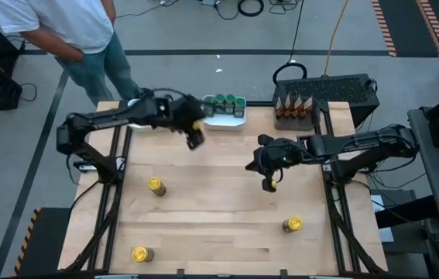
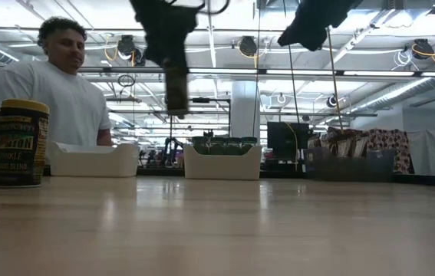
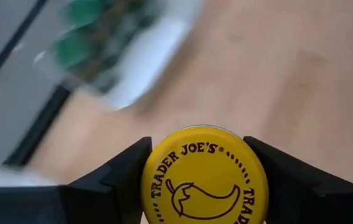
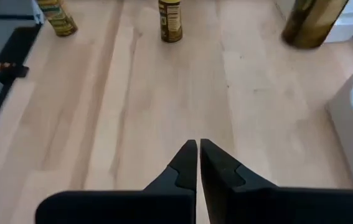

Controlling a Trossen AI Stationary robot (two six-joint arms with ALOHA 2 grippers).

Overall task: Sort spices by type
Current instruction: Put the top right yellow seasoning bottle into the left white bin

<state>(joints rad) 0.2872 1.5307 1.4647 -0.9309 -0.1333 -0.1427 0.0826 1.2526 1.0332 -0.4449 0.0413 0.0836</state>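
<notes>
We're seeing the left gripper (image 3: 204,180) clamping one yellow-lidded jar (image 3: 205,176), the green-lidded jars' tray (image 1: 225,118) just beyond it. Three more yellow-lidded jars (image 1: 155,187) are standing apart; the right gripper (image 4: 198,163) is hanging pinched closed, empty.

A large open robotics lab or industrial workshop. High ceiling with exposed pipes, ducts and strip lights (image 2: 401,84) far beyond the left tool (image 2: 176,96). Grey floor with black cables (image 1: 250,8) and striped hazard tape (image 1: 385,27) around the wooden surface (image 1: 219,201). A person in a white shirt (image 2: 48,96) standing behind it.
</notes>
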